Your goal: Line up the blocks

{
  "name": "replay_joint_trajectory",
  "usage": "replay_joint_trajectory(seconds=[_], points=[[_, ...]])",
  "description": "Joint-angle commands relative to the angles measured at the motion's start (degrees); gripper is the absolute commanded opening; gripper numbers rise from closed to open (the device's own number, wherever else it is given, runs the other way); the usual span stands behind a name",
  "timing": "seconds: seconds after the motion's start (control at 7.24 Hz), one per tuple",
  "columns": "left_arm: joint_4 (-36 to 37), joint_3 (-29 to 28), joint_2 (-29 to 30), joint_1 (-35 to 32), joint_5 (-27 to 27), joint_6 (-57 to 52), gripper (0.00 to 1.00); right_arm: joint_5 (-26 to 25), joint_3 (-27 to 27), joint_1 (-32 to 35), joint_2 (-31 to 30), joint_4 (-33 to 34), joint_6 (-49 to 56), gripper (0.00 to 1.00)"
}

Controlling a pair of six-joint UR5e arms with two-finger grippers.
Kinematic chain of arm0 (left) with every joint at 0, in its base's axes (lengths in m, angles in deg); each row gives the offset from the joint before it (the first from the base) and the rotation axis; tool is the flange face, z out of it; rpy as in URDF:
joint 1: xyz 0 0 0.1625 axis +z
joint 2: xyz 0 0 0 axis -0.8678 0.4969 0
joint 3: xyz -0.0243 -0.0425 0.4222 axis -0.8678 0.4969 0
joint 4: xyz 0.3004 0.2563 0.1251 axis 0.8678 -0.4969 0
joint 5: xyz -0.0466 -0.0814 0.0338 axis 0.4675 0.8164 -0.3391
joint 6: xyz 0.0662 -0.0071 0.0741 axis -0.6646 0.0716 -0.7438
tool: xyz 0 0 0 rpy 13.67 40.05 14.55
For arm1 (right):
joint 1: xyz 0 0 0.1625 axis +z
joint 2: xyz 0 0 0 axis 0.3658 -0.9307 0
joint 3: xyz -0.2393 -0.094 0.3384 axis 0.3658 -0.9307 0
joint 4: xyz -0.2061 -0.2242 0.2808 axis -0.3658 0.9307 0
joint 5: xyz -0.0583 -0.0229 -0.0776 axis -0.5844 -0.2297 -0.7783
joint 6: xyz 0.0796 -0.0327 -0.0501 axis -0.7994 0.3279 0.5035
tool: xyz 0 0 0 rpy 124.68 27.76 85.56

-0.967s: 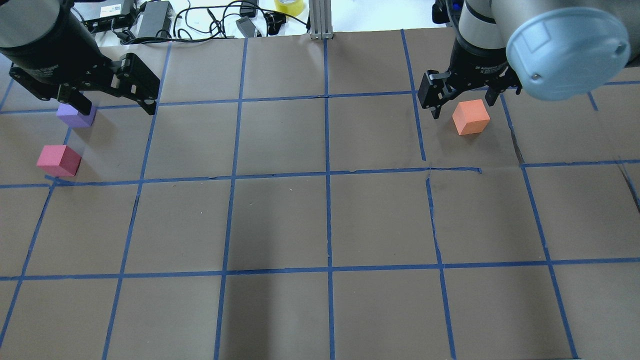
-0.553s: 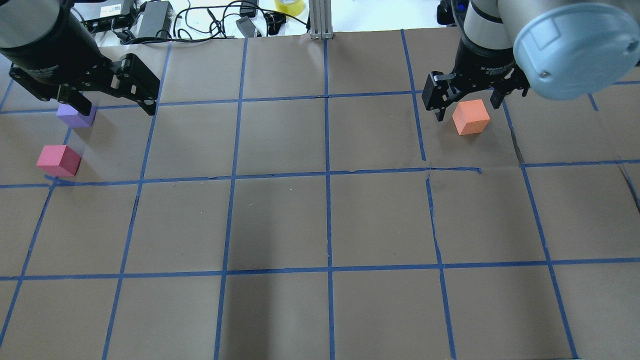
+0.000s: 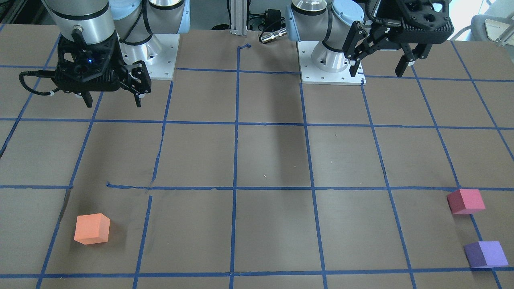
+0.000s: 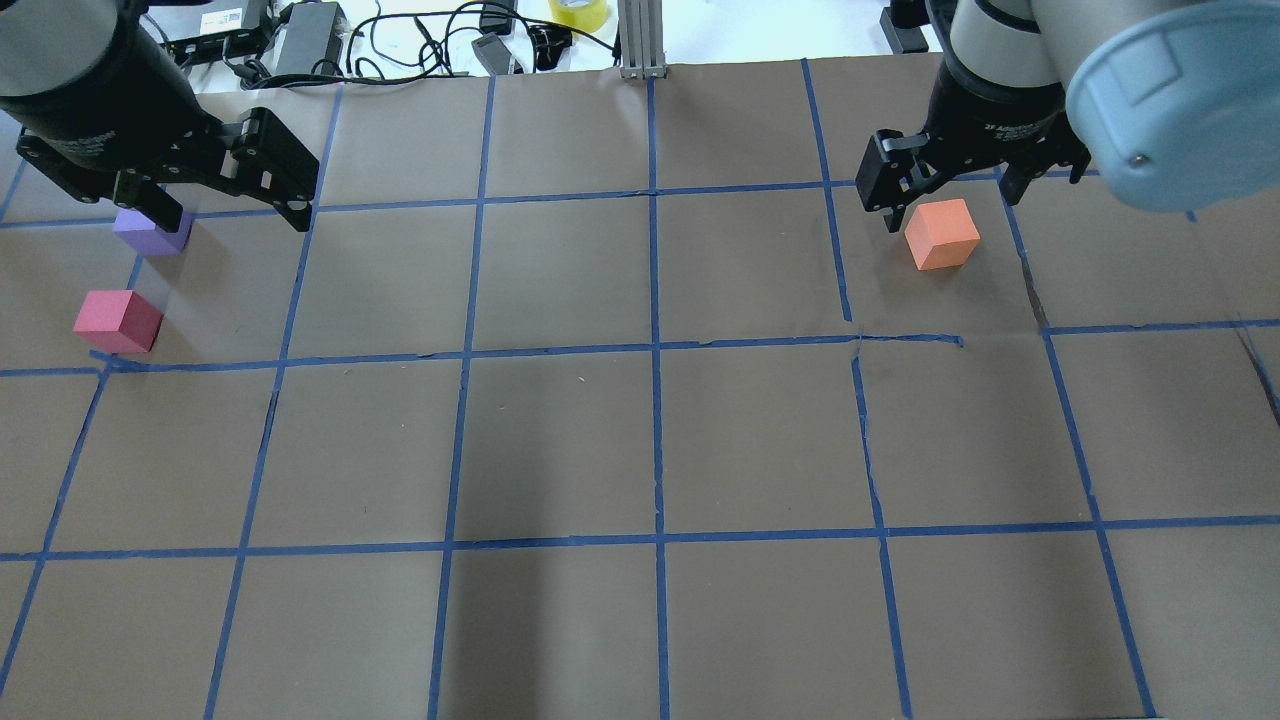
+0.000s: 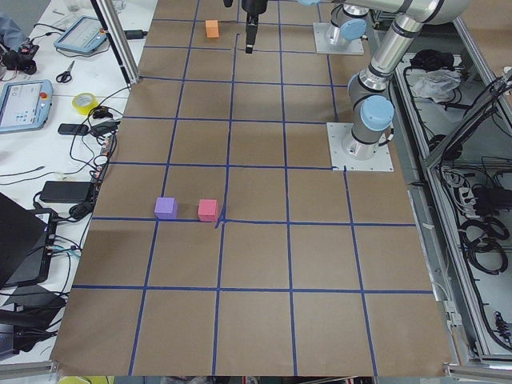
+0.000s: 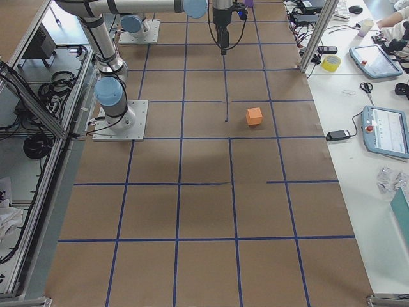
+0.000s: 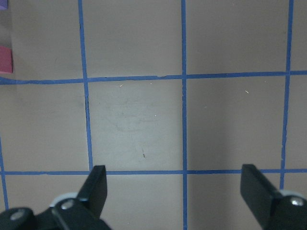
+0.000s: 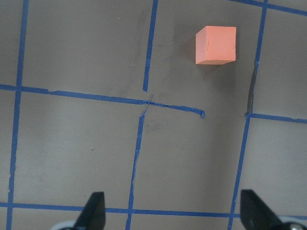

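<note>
The orange block (image 4: 941,233) lies on the brown paper at the far right; it also shows in the front view (image 3: 92,228) and the right wrist view (image 8: 216,44). The red-pink block (image 4: 117,320) and the purple block (image 4: 150,232) lie close together at the far left, and in the front view they show as red-pink (image 3: 466,201) and purple (image 3: 486,254). My right gripper (image 4: 950,205) hangs open and empty, high above the table on the robot's side of the orange block. My left gripper (image 4: 230,215) hangs open and empty, high up, and partly hides the purple block in the overhead view.
Blue tape lines (image 4: 655,350) mark a grid on the paper. Cables and a power brick (image 4: 305,35), a yellow tape roll (image 4: 580,12) and a metal post (image 4: 642,40) stand at the far edge. The two arm bases (image 3: 333,60) are at the robot's side.
My right arm and gripper have shifted a little to the right in the overhead view. The left arm and all three blocks have not moved.
</note>
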Motion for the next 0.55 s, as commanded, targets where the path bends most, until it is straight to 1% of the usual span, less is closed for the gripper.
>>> replay_joint_trajectory(seconds=[0.0, 0.14, 0.28, 0.41], points=[[0.1, 0.9, -0.5, 0.1, 0.0, 0.0, 1.00, -0.9, 0.2, -0.4, 1.0, 1.2, 1.1, 1.00], [0.1, 0.9, -0.5, 0.1, 0.0, 0.0, 1.00, -1.0, 0.2, -1.5, 4.4, 2.5, 1.3, 1.00], [0.2, 1.0, -0.5, 0.1, 0.0, 0.0, 1.00, -0.2, 0.2, -3.0, 6.5, 6.8, 1.3, 1.00], [0.2, 1.0, -0.5, 0.0, 0.0, 0.0, 1.00, -0.1, 0.2, -4.5, 11.4, 13.2, 1.5, 1.00]])
